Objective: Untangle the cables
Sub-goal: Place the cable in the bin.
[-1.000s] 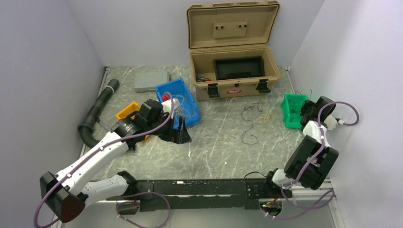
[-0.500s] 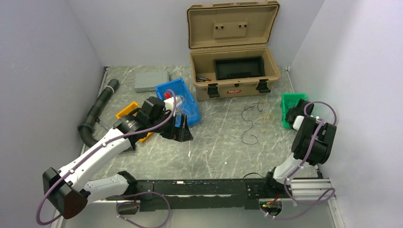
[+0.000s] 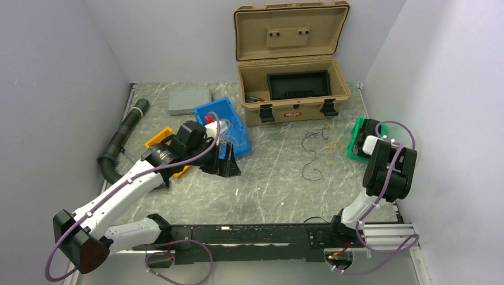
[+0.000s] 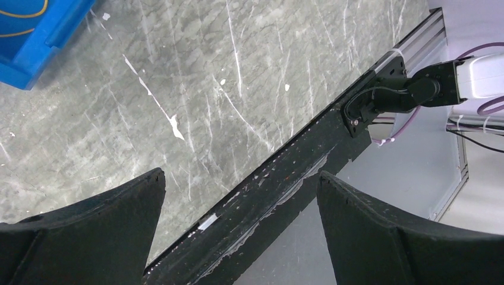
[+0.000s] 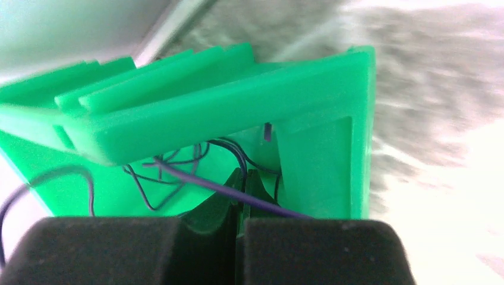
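Note:
Thin dark and pale cables [image 3: 311, 155] lie loose on the marble table in front of the tan case. More strands sit in the blue bin [image 3: 214, 107]. Purple and dark blue cables [image 5: 178, 172] lie inside the tilted green bin [image 5: 238, 101]. My right gripper [image 5: 241, 177] is shut inside this bin, with a dark strand running into the seam of its tips and a purple strand crossing in front. In the top view it [image 3: 364, 139] hangs over the green bin [image 3: 355, 148]. My left gripper [image 4: 239, 173] is open and empty, just in front of the blue bin [image 4: 35, 35].
An open tan case [image 3: 291, 89] stands at the back. A grey box [image 3: 189, 101] and a black corrugated hose [image 3: 122, 139] are at the back left. A yellow bin [image 3: 159, 138] sits under the left arm. The black rail [image 4: 285, 178] marks the near edge.
The right arm folded in and its gripper went down into the green bin, which shifted left and turned. The left gripper barely moved.

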Robot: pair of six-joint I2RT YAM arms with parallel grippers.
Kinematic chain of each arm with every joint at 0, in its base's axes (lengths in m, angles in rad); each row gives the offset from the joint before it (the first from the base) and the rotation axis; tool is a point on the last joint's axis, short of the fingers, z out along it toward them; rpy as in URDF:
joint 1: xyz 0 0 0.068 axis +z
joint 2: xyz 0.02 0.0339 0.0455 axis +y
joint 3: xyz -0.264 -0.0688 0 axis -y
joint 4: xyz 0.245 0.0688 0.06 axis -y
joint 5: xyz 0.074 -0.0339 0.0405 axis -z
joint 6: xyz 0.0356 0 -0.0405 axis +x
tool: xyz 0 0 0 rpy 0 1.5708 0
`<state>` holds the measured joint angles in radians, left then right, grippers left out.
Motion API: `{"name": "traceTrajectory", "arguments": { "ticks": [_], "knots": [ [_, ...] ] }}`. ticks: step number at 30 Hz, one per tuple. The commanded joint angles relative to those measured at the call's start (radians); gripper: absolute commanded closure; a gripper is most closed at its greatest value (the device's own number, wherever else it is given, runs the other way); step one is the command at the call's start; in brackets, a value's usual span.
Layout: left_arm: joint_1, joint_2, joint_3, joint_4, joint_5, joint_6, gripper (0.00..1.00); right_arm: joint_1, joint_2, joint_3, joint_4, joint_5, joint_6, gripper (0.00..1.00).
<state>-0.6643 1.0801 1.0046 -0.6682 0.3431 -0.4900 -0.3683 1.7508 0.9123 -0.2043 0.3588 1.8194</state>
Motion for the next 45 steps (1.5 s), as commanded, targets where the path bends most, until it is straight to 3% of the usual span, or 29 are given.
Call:
{"name": "traceTrajectory", "arguments": {
  "ticks": [1,8,15,20,32,40,41,43,45],
  "knots": [
    [0.003,0.000,0.065,-0.003,0.007,0.022,0.01,0.052,-0.117,-0.100,-0.168,0.083,0.090,1.00],
    [0.003,-0.022,0.052,-0.006,0.003,0.019,0.00,0.125,-0.200,-0.168,-0.175,0.113,0.089,1.00],
    [0.003,-0.054,0.040,-0.017,-0.018,0.019,0.01,0.138,-0.261,-0.013,-0.325,0.275,-0.054,1.00],
    [0.003,-0.048,0.053,-0.027,-0.014,0.023,0.00,0.121,-0.212,0.092,-0.369,0.283,-0.116,1.00],
    [0.002,-0.060,0.060,-0.044,-0.031,0.019,0.01,0.046,-0.051,0.119,-0.207,0.167,-0.190,1.00],
    [0.002,-0.054,0.071,-0.044,-0.030,0.009,0.01,0.046,0.037,0.158,-0.225,0.148,-0.196,1.00],
    [0.003,-0.054,0.072,-0.044,-0.029,0.008,0.01,0.046,0.036,0.166,-0.243,0.157,-0.189,0.97],
    [0.002,-0.052,0.075,-0.046,-0.029,0.007,0.01,0.046,0.034,0.196,-0.306,0.172,-0.176,0.81],
    [0.003,-0.055,0.072,-0.044,-0.025,0.005,0.01,0.046,0.020,0.219,-0.359,0.184,-0.166,0.75]
  ]
}}
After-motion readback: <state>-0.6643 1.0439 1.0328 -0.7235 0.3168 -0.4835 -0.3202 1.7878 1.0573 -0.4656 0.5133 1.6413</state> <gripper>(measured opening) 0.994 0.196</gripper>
